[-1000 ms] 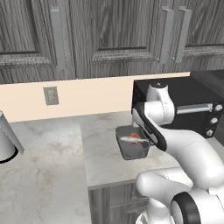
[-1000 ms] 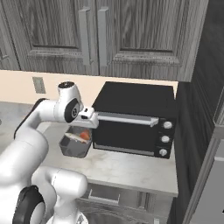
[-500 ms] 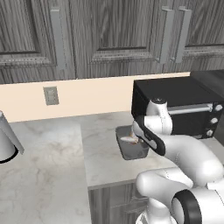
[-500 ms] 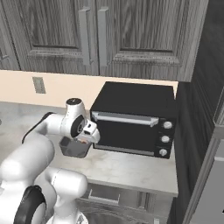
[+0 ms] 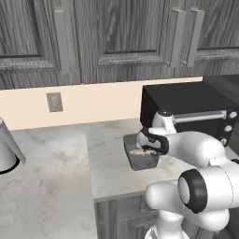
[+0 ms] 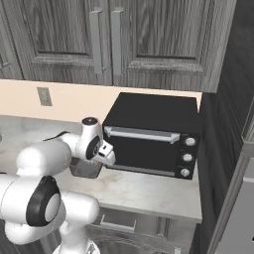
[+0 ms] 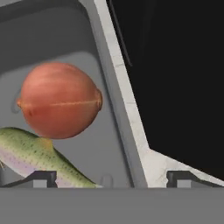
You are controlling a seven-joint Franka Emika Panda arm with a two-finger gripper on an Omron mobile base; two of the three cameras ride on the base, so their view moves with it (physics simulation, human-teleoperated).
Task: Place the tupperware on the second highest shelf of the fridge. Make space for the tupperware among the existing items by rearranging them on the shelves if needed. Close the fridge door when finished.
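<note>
Already spread wide, the claw [image 7: 111, 177] straddles the tupperware [image 7: 83, 87] wall; one fingertip [image 7: 41, 178] inside may squash the fish [image 7: 39, 157] just ahead if closing now.

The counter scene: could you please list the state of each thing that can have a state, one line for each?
tupperware: no lid, upright on the counter, beside the toaster oven.
red onion: inside the tupperware, whole.
fish: lying in the tupperware, next to the onion.
end effector: open, lowered at the tupperware, one fingertip on each side of its wall.
toaster oven: door closed.
upper cabinets: doors closed.
</note>
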